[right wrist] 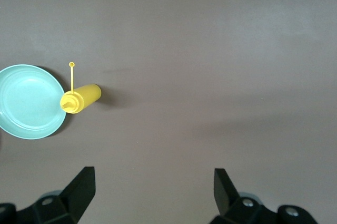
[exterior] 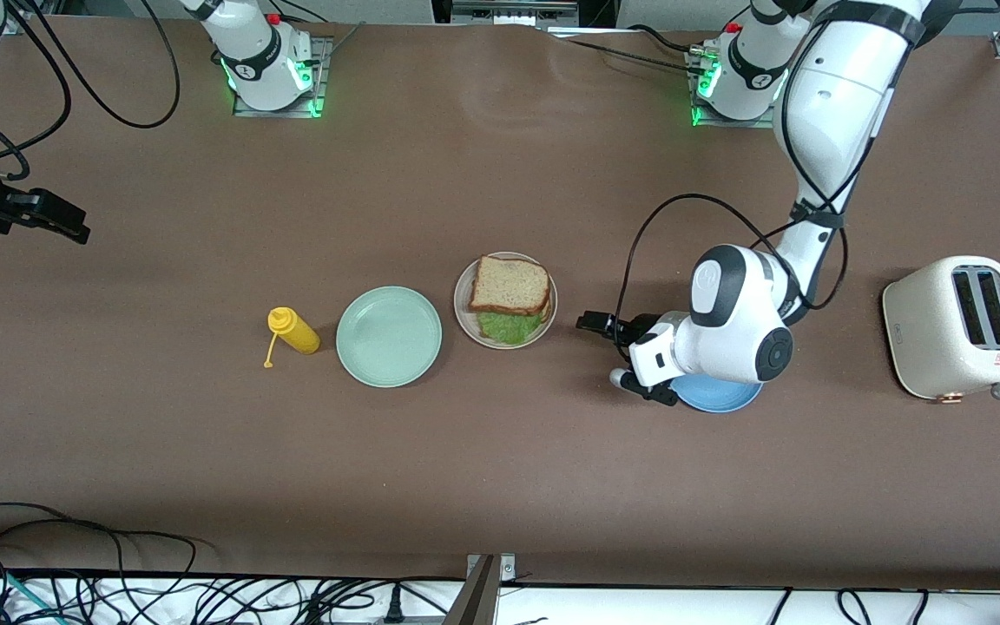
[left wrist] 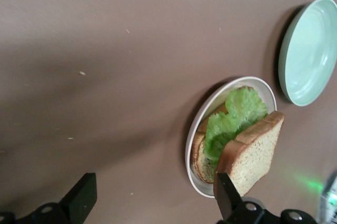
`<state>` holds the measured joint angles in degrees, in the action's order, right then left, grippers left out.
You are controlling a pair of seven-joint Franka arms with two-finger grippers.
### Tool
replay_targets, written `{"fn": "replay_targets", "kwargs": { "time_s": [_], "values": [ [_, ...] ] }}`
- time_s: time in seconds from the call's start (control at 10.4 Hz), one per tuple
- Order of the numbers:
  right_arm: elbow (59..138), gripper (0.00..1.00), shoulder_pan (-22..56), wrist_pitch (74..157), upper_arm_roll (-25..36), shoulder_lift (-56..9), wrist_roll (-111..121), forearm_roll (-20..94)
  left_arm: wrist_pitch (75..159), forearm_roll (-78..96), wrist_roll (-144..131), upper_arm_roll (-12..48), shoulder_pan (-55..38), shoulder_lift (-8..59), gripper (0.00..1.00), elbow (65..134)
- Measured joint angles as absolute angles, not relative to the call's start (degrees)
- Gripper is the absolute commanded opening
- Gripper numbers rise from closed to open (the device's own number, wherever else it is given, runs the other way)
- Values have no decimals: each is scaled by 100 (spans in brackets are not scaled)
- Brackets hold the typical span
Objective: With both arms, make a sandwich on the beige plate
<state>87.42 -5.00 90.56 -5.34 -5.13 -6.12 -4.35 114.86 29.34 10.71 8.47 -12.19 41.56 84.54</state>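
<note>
While the front view takes in the whole surface (exterior: 500,486), only the left wrist view shows the sandwich (left wrist: 239,137) edge-on: bottom slice flat on the beige plate (left wrist: 196,129), green lettuce on it, top slice tilted and propped up, not lying square. From the front, the same top slice (exterior: 509,285) covers the half of the plate farther from the camera, with lettuce (exterior: 509,326) sticking out on the nearer side. The beige plate (exterior: 463,317) sits mid-surface, beside the mint-green plate (exterior: 388,336); the yellow squeeze bottle (exterior: 294,331) lies on its side next to that, toward the right arm's end. The right wrist view shows bottle (right wrist: 80,98) and mint-green plate (right wrist: 29,101) from above, but no sandwich. Front view alone shows the toaster (exterior: 957,326) at the left arm's end and a blue plate (exterior: 720,396) mostly hidden under the left arm's wrist. Left gripper (exterior: 597,325) hovers low just beside the beige plate, jaws spread wide, holding nothing; one fingertip (left wrist: 225,192) overlaps the plate rim in its wrist view, contact unclear. Right gripper (exterior: 66,223) waits over bare surface at its own end, jaws fully apart, empty.
</note>
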Motion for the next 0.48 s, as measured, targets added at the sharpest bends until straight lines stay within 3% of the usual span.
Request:
{"fn": "replay_targets", "kwargs": {
  "time_s": [0.48],
  "values": [
    [8742, 100, -541, 9019, -511, -518, -613, -436, 11291, 260, -638, 884, -1241, 3278, 100, 8313]
  ]
}}
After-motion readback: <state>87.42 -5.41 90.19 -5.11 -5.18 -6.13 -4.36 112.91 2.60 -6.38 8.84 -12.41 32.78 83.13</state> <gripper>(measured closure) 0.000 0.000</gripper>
